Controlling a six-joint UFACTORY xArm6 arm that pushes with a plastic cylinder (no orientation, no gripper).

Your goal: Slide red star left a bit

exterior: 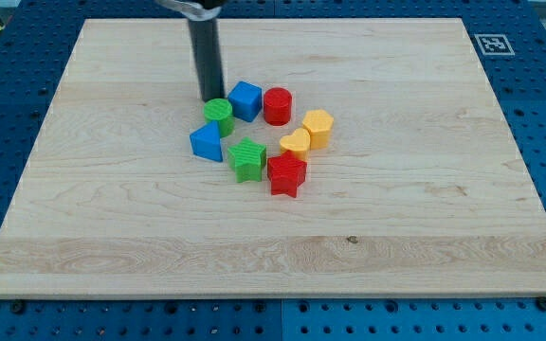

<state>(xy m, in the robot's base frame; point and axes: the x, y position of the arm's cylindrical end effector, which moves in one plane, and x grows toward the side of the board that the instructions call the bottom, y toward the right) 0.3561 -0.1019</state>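
While the dark rod [206,52] stands nearly upright, coming down from the far edge of the view, my tip [210,98] rests on the wooden board [425,227] just beyond the green cylinder [219,114], close to touching it, and just left of the blue cube [245,99]. It holds nothing; it is a bare rod with no jaws. Right of the cube sits the red cylinder [277,105]. The red star [287,174] lies at the near side of the cluster, well apart from my tip, touching the green star [247,158] on its left and the yellow heart [296,143] just beyond it. Another yellow block [318,127] sits to the heart's far right. A blue triangular block [207,142] lies at the cluster's left.
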